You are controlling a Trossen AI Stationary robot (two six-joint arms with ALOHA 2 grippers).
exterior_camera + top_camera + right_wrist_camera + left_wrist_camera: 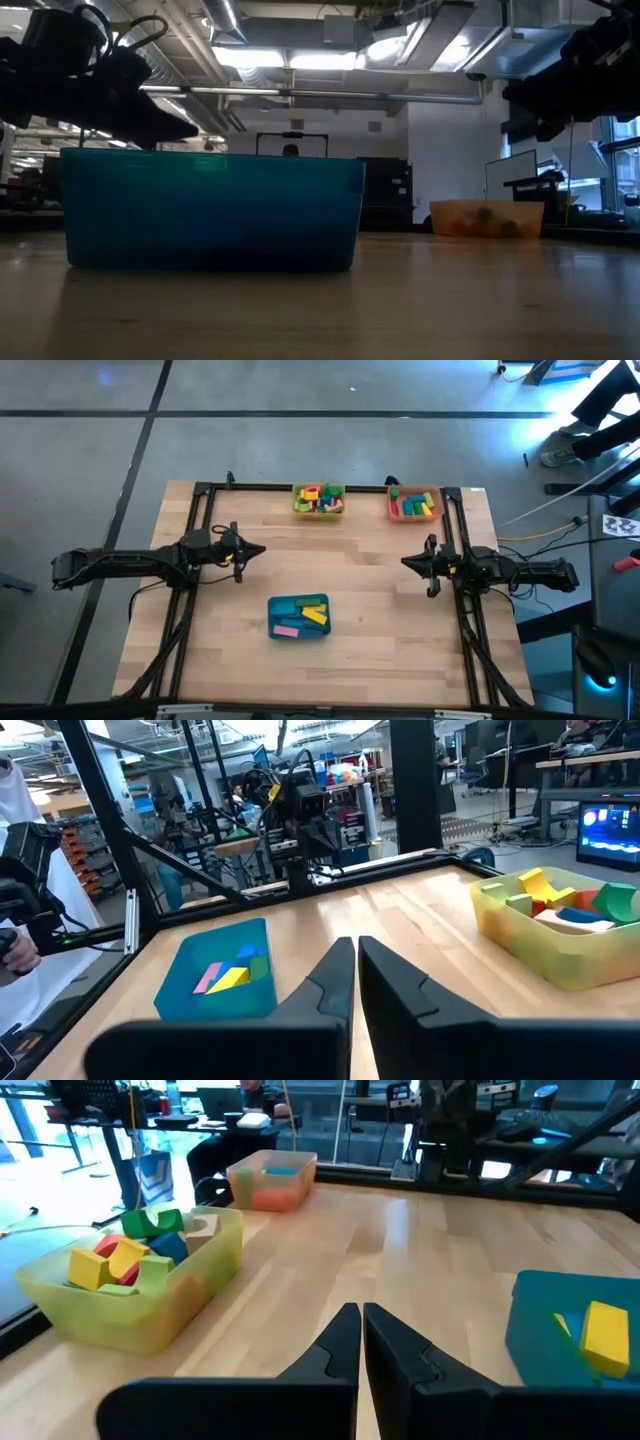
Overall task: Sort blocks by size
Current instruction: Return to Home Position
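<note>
The left gripper (256,550) hangs over the table's (370,620) left side and the right gripper (406,562) over its right, each with fingers drawn nearly together and holding nothing. The blocks (318,498) lie in trays. Chunky ones fill the yellow tray (319,514) and orange tray (390,506) at the far edge, and long bars (314,617) lie in the teal tray (271,618) between the arms.

I stand by the pale wooden table (380,590); around it the floor (90,440) is grey concrete crossed by dark seams. Above the table, bare pipes (320,95) run beneath bright strip lights (300,60). Beyond the table's far edge stand dark cabinets (385,190). A blue-lit screen (608,824) glows past one corner, and what may be tall windows (625,170) let in daylight.
</note>
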